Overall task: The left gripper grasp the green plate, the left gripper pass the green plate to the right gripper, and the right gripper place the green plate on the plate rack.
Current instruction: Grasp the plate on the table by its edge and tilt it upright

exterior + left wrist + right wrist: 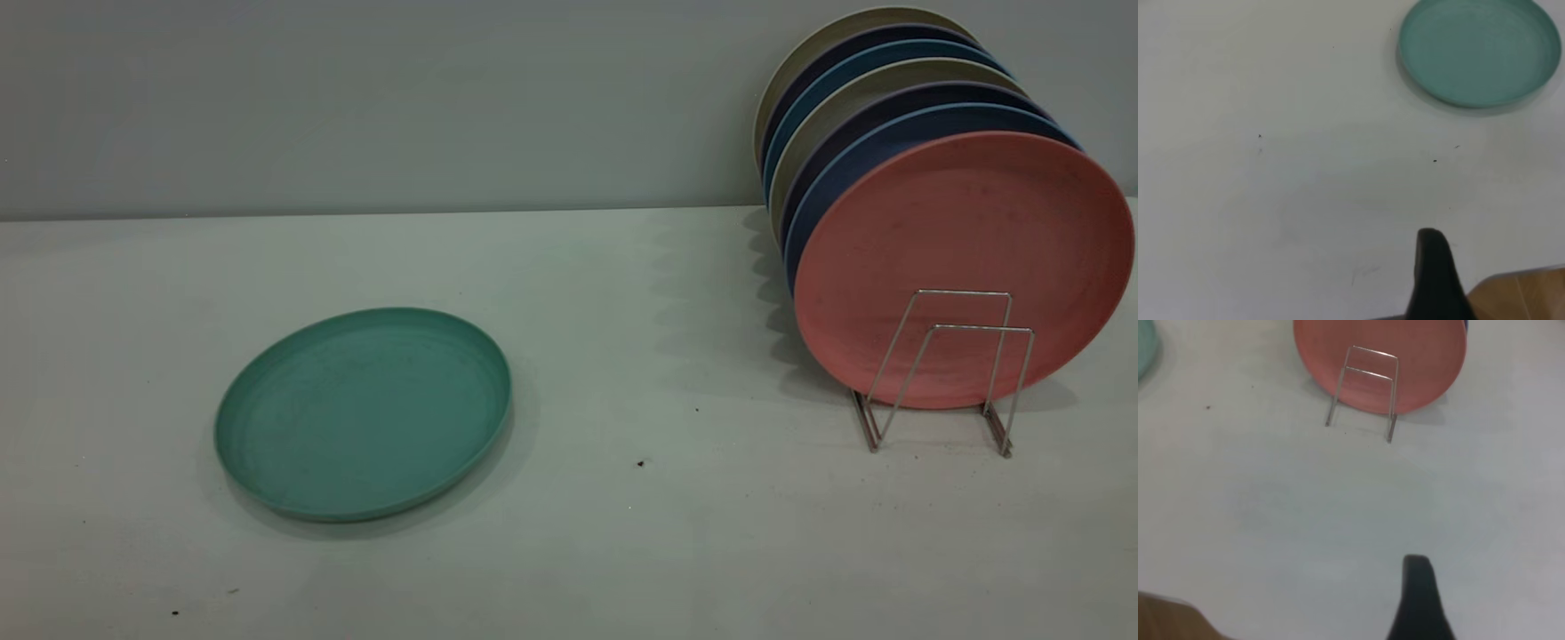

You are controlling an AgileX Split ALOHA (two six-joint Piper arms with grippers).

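Ext cam raised, slanting down at table [622, 533]; both wrist cams high, looking down on it.

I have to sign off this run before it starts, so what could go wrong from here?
The green plate lies flat on the table with a low rim, so the left gripper may slip off its edge. The plate rack is nearly full: only the front loops before the pink plate look free, so a sloppy placement by the right gripper could knock the row.

Lighting's soft and kinda dim, coming from above. The green plate [363, 412] drops a faint shadow toward 5 o'clock on the bench [622, 551]; stacked plates [898, 116] shade toward 9. Wrist views look washed out and slightly blurry.
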